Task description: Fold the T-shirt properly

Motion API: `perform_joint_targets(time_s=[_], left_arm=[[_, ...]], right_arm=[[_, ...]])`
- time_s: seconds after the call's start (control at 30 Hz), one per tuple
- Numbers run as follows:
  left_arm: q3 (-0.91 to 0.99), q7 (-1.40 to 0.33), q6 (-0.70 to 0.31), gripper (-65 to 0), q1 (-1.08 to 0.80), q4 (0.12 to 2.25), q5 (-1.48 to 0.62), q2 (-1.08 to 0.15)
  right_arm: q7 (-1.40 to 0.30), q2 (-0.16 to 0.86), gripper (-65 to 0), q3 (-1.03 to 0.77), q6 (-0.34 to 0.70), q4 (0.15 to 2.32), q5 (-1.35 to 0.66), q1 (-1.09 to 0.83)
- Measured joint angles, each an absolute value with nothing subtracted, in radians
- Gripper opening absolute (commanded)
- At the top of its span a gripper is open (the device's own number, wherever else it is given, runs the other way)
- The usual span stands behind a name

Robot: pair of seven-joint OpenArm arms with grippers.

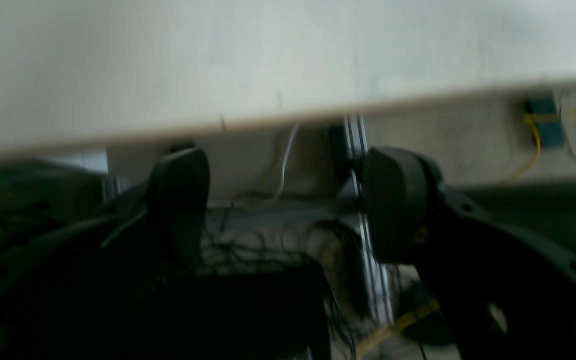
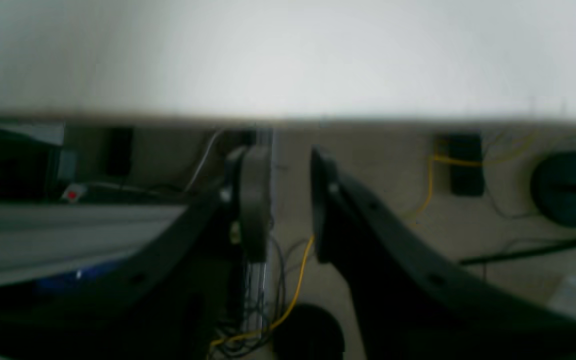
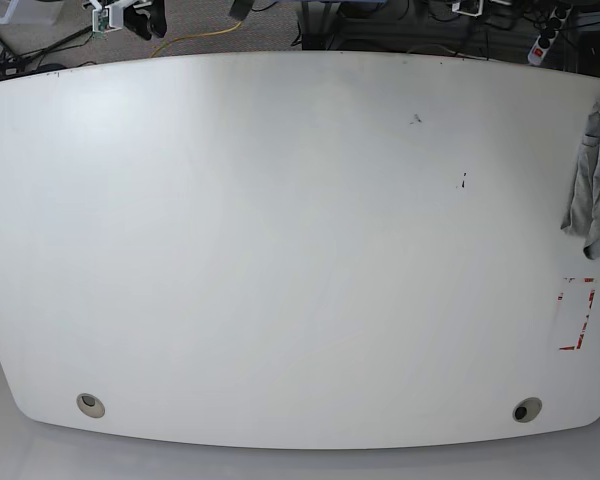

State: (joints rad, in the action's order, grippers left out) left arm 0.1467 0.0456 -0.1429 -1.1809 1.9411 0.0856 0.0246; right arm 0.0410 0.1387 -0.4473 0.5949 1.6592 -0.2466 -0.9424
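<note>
We see the T-shirt (image 3: 595, 180) bunched at the bench's (image 3: 280, 250) far right edge in the base view, the left end effector (image 1: 283, 200) spread wide and empty, the right end effector (image 2: 288, 200) narrowly parted, gripping nothing.

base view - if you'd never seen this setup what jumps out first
The big white table fills nearly the whole base view, almost bare. The one garment, the grey T-shirt, lies bunched at the table's right edge, partly cut off by the frame, with black lettering showing. Below it a small red-and-white marker sits on the tabletop, and the grippers just show at the top edge of this view.
</note>
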Motion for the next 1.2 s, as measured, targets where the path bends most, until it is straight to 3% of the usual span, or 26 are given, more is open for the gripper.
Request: perform_joint_targets(time_s=[0.17, 0.33, 0.93, 1.2], left_arm=[[0.143, 0.046, -0.145, -20.6, -1.186, 1.794, 0.086, -0.015], [0.139, 0.035, -0.139, -20.6, -1.087, 1.591, 0.086, -0.023], [0.139, 0.057, -0.140, -20.6, -0.585, 0.800, 0.082, -0.047], [0.141, 0.052, -0.099, -19.9, -0.338, 0.430, 0.086, -0.047]], right_arm=[[0.048, 0.110, -52.0, -0.446, 0.591, 1.651, -0.263, -1.036], [0.038, 0.052, -52.0, -0.417, 0.602, 1.532, -0.139, -1.011], [0.050, 0.059, -52.0, -0.336, 0.566, 0.832, 0.110, -0.535], [0.044, 0.066, -51.8, -0.334, 0.411, 0.601, 0.238, -0.359]])
